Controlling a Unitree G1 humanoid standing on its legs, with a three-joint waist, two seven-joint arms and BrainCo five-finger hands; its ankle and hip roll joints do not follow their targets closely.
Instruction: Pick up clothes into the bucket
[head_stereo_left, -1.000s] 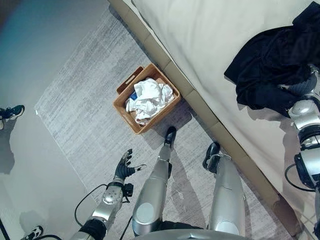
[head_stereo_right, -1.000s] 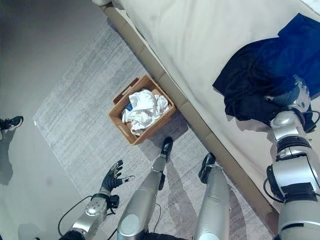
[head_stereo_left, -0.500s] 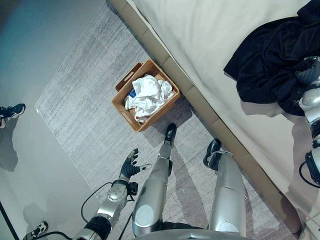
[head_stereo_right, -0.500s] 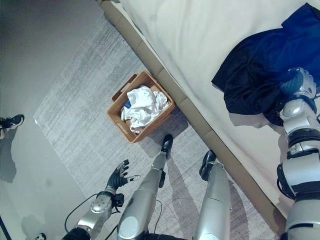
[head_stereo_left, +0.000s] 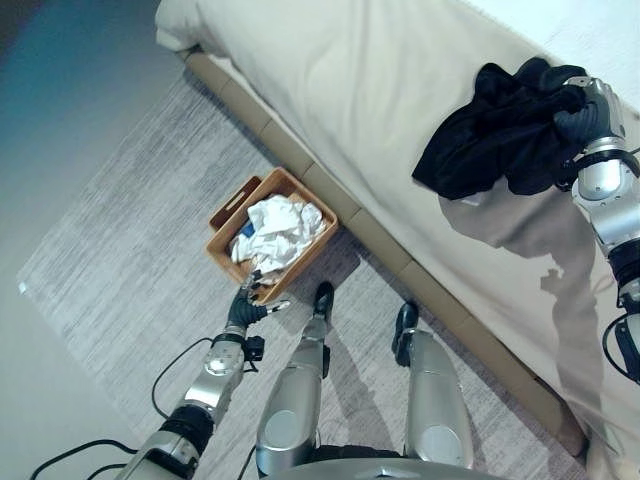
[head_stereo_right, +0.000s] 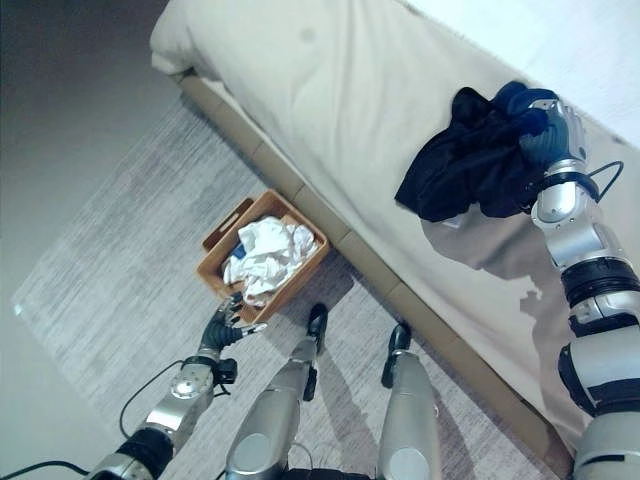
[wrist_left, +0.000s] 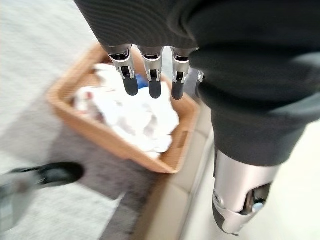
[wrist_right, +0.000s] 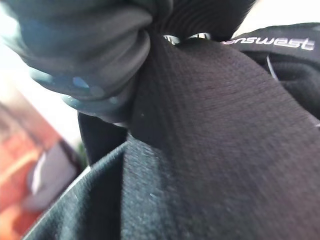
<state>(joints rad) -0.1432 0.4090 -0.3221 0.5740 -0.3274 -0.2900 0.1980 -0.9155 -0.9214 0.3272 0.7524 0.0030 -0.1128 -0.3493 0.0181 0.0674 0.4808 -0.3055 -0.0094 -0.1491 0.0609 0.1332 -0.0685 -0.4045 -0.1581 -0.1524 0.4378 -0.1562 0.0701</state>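
A dark garment (head_stereo_left: 490, 140) hangs bunched above the bed, lifted clear of the sheet and casting a shadow beneath. My right hand (head_stereo_left: 590, 108) is shut on its upper right end; in the right wrist view the black cloth (wrist_right: 210, 150) bunches right against the hand. A brown basket (head_stereo_left: 228, 205) stands on the rug beside the bed base, with white clothes (head_stereo_left: 272, 228) heaped in it. My left hand (head_stereo_left: 243, 308) hovers open just short of the basket's near corner, its straight fingers (wrist_left: 150, 85) pointing over the white clothes (wrist_left: 135, 115).
The bed (head_stereo_left: 350, 90) with a pale cover runs diagonally across the scene, its beige base (head_stereo_left: 375, 238) edging the floor. A grey rug (head_stereo_left: 120, 280) lies under the basket, with bare floor beyond it on the left.
The view has shifted. My right hand has risen with the dark garment, which now hangs bunched off the bed instead of lying spread. My left hand has come closer to the basket.
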